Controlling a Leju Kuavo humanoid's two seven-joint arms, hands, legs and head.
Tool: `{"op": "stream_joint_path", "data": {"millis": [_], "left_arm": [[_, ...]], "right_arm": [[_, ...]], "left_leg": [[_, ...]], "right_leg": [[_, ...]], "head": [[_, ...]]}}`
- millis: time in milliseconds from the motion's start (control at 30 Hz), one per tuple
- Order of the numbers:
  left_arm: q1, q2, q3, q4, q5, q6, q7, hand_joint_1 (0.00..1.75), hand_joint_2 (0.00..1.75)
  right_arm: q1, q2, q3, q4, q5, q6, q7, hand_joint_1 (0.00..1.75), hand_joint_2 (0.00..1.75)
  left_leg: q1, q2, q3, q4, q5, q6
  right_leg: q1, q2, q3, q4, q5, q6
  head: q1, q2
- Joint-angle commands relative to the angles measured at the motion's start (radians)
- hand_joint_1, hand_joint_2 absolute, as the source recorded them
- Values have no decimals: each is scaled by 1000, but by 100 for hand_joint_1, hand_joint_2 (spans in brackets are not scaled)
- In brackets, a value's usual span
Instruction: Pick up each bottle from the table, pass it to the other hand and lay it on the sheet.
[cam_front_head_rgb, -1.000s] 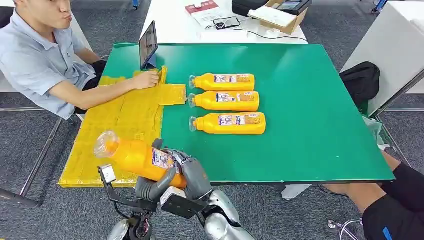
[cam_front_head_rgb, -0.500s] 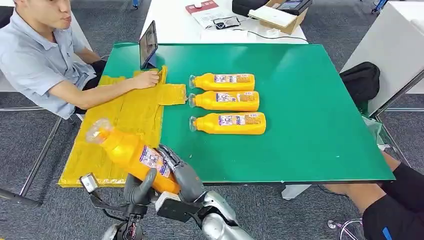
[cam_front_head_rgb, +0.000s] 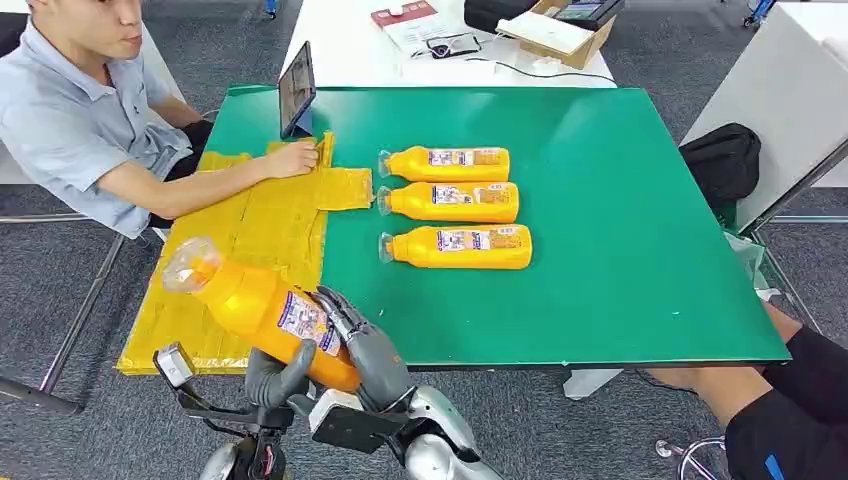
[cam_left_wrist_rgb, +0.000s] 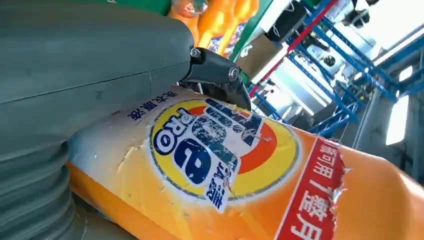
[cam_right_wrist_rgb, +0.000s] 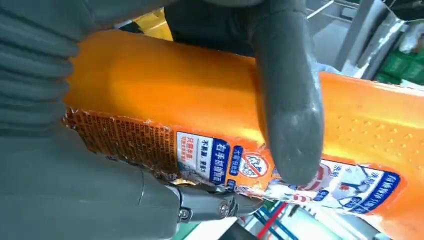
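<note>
Three bottles (cam_front_head_rgb: 450, 205) lying mid-table, caps toward the sheet (cam_front_head_rgb: 245, 255), not yet handled. Fourth bottle (cam_front_head_rgb: 265, 310) mid-handover above the table's near-left corner, gripped by both right hand (cam_front_head_rgb: 365, 345) and left hand (cam_front_head_rgb: 275, 378). Long axis tilted, cap up and toward the left edge. None laid on the sheet.

Head view up high, looking forward and down over the tabletop (cam_front_head_rgb: 600, 300); both wrist views jammed right against the same orange bottle (cam_left_wrist_rgb: 280, 190).
</note>
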Motion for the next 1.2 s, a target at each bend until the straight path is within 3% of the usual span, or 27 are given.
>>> {"op": "stream_joint_path", "data": {"millis": [33, 333, 667, 767, 833, 867, 900, 967, 1000, 1067, 1200], "left_arm": [[-46, 7, 9, 8, -49, 6, -16, 175, 175], [-96, -14, 166, 15, -77, 146, -42, 175, 175], [-127, -13, 231, 22, -45, 145, -40, 175, 175], [-149, -7, 255, 19, -155, 261, -75, 175, 175], [-180, 7, 255, 23, -412, 458, -170, 175, 175], [-188, 14, 258, 23, -463, 486, -177, 175, 175], [-208, 28, 256, 40, -645, 617, -189, 175, 175], [-217, 28, 267, 45, -649, 616, -187, 175, 175], [-227, 47, 253, 62, -765, 685, -211, 175, 175], [-248, 53, 261, 90, -783, 668, -200, 175, 175], [-314, 95, 250, 197, -935, 768, -195, 175, 175]], "right_arm": [[59, -46, -37, -140, 3, 13, -6, 0, 0], [106, -50, -155, -257, -22, -37, -39, 0, 0], [99, -43, -222, -228, -65, -51, -73, 0, 0], [102, -40, -229, -237, -64, -65, -92, 0, 0], [110, -39, -233, -268, -66, -87, -107, 0, 0], [112, -41, -233, -281, -64, -88, -106, 0, 0], [116, -51, -231, -304, -74, -112, -123, 0, 0], [117, -56, -231, -312, -73, -114, -123, 0, 0], [122, -57, -237, -332, -84, -132, -141, 0, 0], [131, -63, -246, -371, -93, -174, -177, 0, 0], [137, -65, -291, -446, -184, -298, -196, 0, 0]], "left_leg": [[1, -3, 2, 0, -1, -1], [1, -3, 3, 0, -1, -1], [1, -2, 4, -1, -1, -1], [1, -2, 4, 0, -1, -1], [2, -1, 5, 0, -2, -2], [1, -2, 3, 0, -1, -1], [1, -2, 1, 0, 0, -1], [1, -2, 1, 0, 0, -1], [1, -3, 2, 0, 0, -1], [1, -2, 2, 0, 0, -1], [0, -3, 2, -1, 0, 0]], "right_leg": [[1, -3, 3, 0, -2, -2], [1, -3, 4, 0, -2, -2], [1, -1, 5, -1, -1, -2], [1, -2, 6, -1, -2, -2], [2, -1, 6, 0, -2, -3], [1, -2, 4, 0, -2, -2], [1, -1, 2, 0, -1, -1], [1, -2, 2, 0, -1, -1], [1, -3, 3, 0, -1, -2], [1, -2, 3, 0, -1, -2], [0, -3, 3, 0, -1, -1]], "head": [[0, 0], [0, 0], [0, 0], [0, 0], [0, 0], [0, 0], [0, 0], [0, 0], [0, 0], [0, 0], [0, 0]]}}
